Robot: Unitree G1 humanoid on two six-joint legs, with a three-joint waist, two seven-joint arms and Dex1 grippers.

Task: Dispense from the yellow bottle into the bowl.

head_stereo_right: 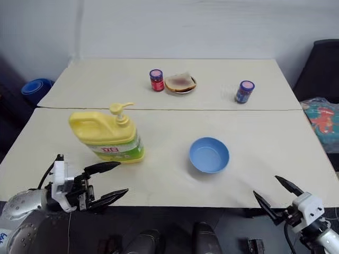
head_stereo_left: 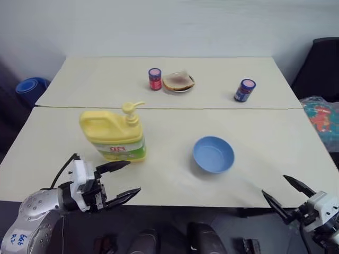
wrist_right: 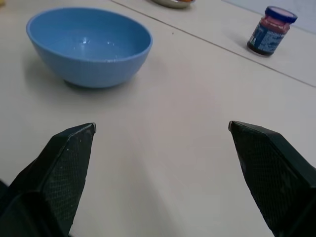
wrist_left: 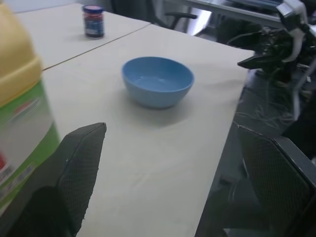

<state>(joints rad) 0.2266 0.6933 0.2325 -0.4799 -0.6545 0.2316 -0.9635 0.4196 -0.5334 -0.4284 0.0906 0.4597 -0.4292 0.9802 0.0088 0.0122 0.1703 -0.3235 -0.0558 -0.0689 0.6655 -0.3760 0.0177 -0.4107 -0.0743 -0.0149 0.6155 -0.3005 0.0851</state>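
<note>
Near left: bottle, probably heavy, stiff; best held by handle. Bowl light. Left gripper, right gripper: jaws wide, empty.

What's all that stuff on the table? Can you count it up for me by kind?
Yellow pump bottle: 1
Light-blue bowl: 1
Small jars: 2, a red jar and a blue jar
Plate with toast: 1
Total: 5 things on the table
</note>
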